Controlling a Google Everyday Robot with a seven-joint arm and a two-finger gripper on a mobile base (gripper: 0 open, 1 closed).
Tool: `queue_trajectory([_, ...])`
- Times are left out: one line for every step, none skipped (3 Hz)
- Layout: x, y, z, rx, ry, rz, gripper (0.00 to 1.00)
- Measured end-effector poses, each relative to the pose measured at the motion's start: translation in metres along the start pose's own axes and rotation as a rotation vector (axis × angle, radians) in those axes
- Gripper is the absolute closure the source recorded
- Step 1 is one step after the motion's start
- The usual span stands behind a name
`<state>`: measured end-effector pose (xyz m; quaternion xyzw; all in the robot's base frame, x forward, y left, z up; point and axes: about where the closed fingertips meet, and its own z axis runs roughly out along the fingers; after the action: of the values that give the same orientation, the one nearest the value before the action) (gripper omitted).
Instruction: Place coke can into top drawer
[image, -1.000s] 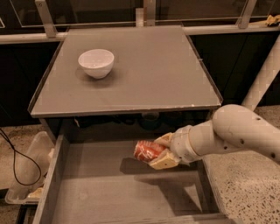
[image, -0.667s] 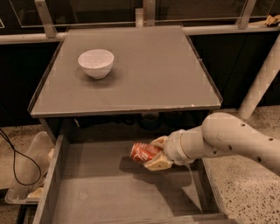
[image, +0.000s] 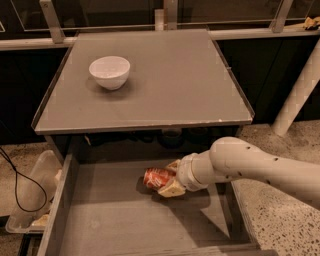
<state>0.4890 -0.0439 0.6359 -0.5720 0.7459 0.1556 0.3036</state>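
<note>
One coke can (image: 156, 177), one gripper (image: 169, 179) clasping it inside the one open top drawer (image: 125, 220), near; one white bowl (image: 109, 71) far left on the one surface (image: 175, 80).

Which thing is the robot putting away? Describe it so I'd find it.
Below the grey tabletop, look into the open top drawer. Inside it, gripped sideways by the arm's tool, is the coke can: small and red-orange, unlike the white bowl up top.

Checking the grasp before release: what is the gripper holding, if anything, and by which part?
The gripper holds the coke can by the end nearest the arm, sideways inside the top drawer.
</note>
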Motion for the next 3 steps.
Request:
queue_trajectory([0.0063,0.0022,0.0157,-0.026,0.010,0.005,1.00])
queue_trajectory([0.0063,0.0023,0.0162,-0.027,0.010,0.005,0.82])
queue_trajectory([0.0063,0.0024,0.0163,-0.027,0.010,0.005,0.59])
